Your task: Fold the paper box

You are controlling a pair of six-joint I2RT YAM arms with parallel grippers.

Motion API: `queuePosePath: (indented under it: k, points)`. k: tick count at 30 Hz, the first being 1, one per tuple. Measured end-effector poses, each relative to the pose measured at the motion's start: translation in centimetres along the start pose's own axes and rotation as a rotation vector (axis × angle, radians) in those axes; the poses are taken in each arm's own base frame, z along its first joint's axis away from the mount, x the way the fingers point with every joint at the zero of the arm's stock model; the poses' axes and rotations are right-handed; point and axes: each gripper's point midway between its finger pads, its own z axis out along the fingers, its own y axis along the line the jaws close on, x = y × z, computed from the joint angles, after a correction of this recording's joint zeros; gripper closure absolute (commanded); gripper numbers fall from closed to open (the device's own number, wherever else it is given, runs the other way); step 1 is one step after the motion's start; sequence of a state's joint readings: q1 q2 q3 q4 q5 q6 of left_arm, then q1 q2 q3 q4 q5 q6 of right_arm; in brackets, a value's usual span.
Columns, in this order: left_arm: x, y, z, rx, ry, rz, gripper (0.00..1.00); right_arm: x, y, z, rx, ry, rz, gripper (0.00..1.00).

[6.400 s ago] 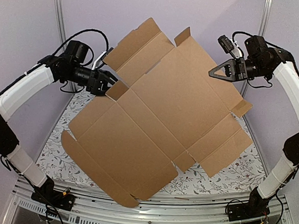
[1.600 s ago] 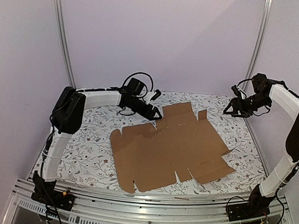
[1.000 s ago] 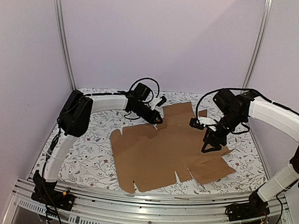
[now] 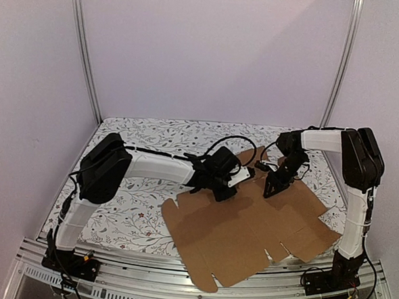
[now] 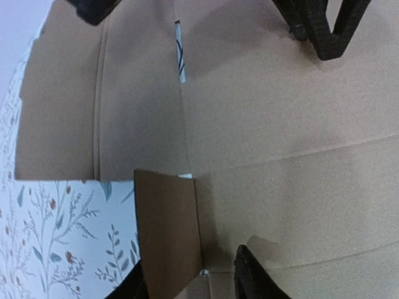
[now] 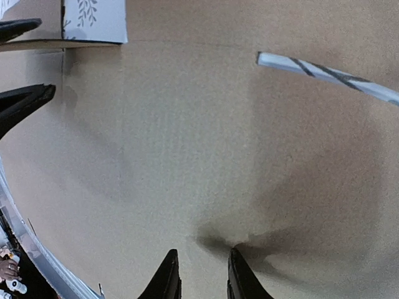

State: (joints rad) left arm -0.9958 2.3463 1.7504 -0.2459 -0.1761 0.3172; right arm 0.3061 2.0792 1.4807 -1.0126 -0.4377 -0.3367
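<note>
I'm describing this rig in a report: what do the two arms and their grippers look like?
The left arm and right arm have white shells between bulky black joints. Black cables loop at the wrists. The left gripper and right gripper are black, each with two slim, tapered fingers. No markings show.

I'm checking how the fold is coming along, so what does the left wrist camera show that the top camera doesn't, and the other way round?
Left wrist only: a small flap of the paper box between the left hand's fingers, and a narrow slit with the floral table cover showing through.

Top only: the box's whole flattened outline, the left arm and the right arm.

Both: the brown sheet, the floral table cover, and the right hand down at the sheet.
</note>
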Motion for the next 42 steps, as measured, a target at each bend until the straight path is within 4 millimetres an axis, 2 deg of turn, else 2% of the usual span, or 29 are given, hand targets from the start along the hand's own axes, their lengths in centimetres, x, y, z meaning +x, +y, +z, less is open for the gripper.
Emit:
queuePosePath:
  k: [3, 5, 6, 8, 11, 13, 15, 16, 18, 21, 24, 27, 32, 42]
  points:
    - [0.8, -0.3, -1.1, 0.050, 0.008, -0.025, 0.46, 0.2, -0.2, 0.8, -0.012, 0.018, 0.018, 0.76]
    - [0.1, 0.7, -2.7, 0.077, -0.018, -0.085, 0.54, 0.2, -0.1, 0.7, -0.015, 0.018, 0.022, 0.76]
    - [-0.4, 1.6, -3.3, 0.080, -0.035, -0.119, 0.65, 0.2, -0.1, 0.8, -0.015, 0.018, 0.025, 0.77]
    - [-1.8, 5.0, -4.8, 0.074, -0.084, -0.217, 0.81, 0.2, -0.2, 0.8, -0.014, 0.018, 0.027, 0.78]
    - [-3.2, 11.3, -5.8, 0.041, -0.147, -0.353, 0.91, 0.2, -0.2, 0.9, -0.016, 0.020, 0.031, 0.80]
    - [-3.3, 14.4, -5.6, 0.032, -0.162, -0.413, 0.94, 0.2, -0.2, 0.9, -0.021, 0.021, 0.036, 0.81]
    - [-2.7, 15.5, -4.8, 0.042, -0.154, -0.452, 0.96, 0.1, -0.3, 0.9, -0.025, 0.021, 0.039, 0.81]
    - [-2.1, 15.1, -4.0, 0.061, -0.135, -0.462, 0.97, 0.1, -0.3, 0.9, -0.027, 0.020, 0.040, 0.82]
    - [-0.9, 13.1, -2.5, 0.114, -0.087, -0.462, 0.99, 0.1, -0.3, 0.9, -0.030, 0.020, 0.042, 0.82]
    - [0.6, 8.8, -0.5, 0.207, -0.009, -0.441, 0.99, 0.1, -0.3, 1.0, -0.035, 0.020, 0.044, 0.82]
    - [1.0, 4.9, 0.4, 0.284, 0.036, -0.409, 1.00, 0.1, -0.2, 1.0, -0.038, 0.019, 0.044, 0.82]
    - [0.4, 2.4, 0.2, 0.340, 0.041, -0.385, 1.00, 0.1, -0.2, 1.0, -0.041, 0.021, 0.046, 0.82]
    - [-0.6, -0.2, -0.3, 0.397, 0.036, -0.356, 1.00, 0.0, -0.1, 1.1, -0.049, 0.021, 0.049, 0.82]
    - [-0.6, -2.2, -0.4, 0.429, 0.051, -0.336, 1.00, 0.1, 0.0, 1.1, -0.056, 0.020, 0.055, 0.82]
